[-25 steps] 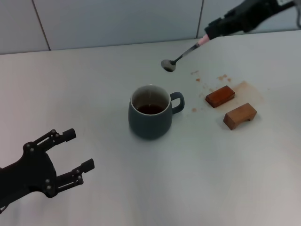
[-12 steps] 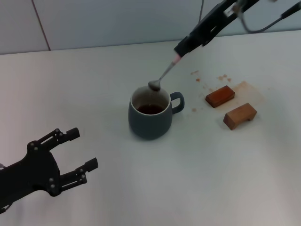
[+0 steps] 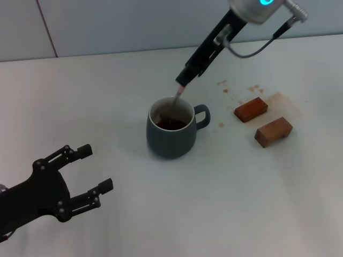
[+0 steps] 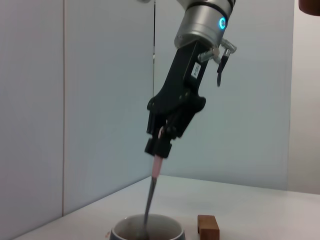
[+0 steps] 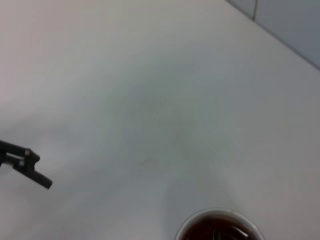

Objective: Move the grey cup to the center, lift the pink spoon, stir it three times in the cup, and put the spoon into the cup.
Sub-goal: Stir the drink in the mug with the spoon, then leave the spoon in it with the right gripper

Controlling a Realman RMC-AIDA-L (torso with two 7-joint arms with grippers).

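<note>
From the head view, the grey cup (image 3: 171, 128) stands near the middle of the white desk (image 3: 107, 91), handle toward the robot's right, dark liquid inside. The right end effector (image 3: 184, 80) hangs above and just behind the cup, clamped on the pale handle of the pink spoon (image 3: 177, 98), whose metal end dips inside the rim. Two brown wooden blocks (image 3: 251, 109) lie well to the right among brown stains. The left end effector (image 3: 80, 174) is parked low at the near left, fingers spread and holding nothing.

In the left wrist view, the right end effector (image 4: 161, 144) pinches the spoon's pink handle (image 4: 157, 167), and the spoon slants down into the cup (image 4: 147, 232); one wooden block (image 4: 208, 231) stands beside it.

The right wrist view shows bare desk (image 5: 150, 110), the cup's rim and dark liquid (image 5: 219, 227) at the picture's edge, and a finger of the left end effector (image 5: 27, 165) far off.

Risks, as I judge them: the grip is high on a slim handle, so stirring pressure against the wall could twist the spoon loose, nudge the cup off centre, or slop liquid over the rim.
</note>
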